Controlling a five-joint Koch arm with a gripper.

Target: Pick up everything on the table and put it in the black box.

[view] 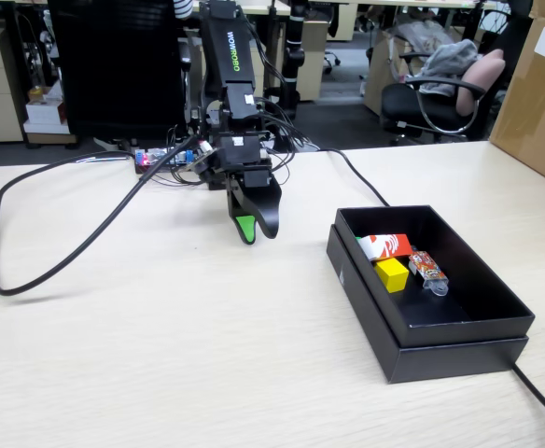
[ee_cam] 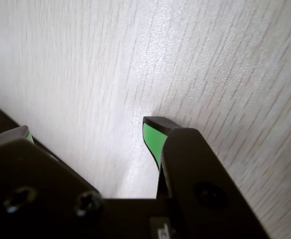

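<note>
- The black box (view: 459, 331) sits nearest on the surface (view: 160, 355), on the right of the fixed view. Its near wall is tall enough to hide a small piece lying against it.
- Inside lie the yellow cube (view: 392, 273), the red block (view: 386, 245) just behind it, and a wrapped item (view: 428, 271) beside them. They crowd the left end, so I'd guess a drop there could land on them and bounce out.
- A thin cable (view: 543, 397) runs close past the box's far side. If the arm snagged it, it could drag the box askew.
- I can spot a bit of a green piece in the box, at the red block's left edge, but none on the bare wood. The risk I see is the arm closing on nothing.
- Further back, the gripper (view: 254, 229) hangs low over the surface, tips pointing down, well apart from the box.
- In the wrist view the gripper (ee_cam: 88, 129) stands wide apart, with only wood grain between the jaws. The green is its own lining, not a cube. It grips nothing, and I can't tell if the tips touch the wood.
- A thick black cable (view: 67, 252) loops behind on the left, in reach of a wide swing.
</note>
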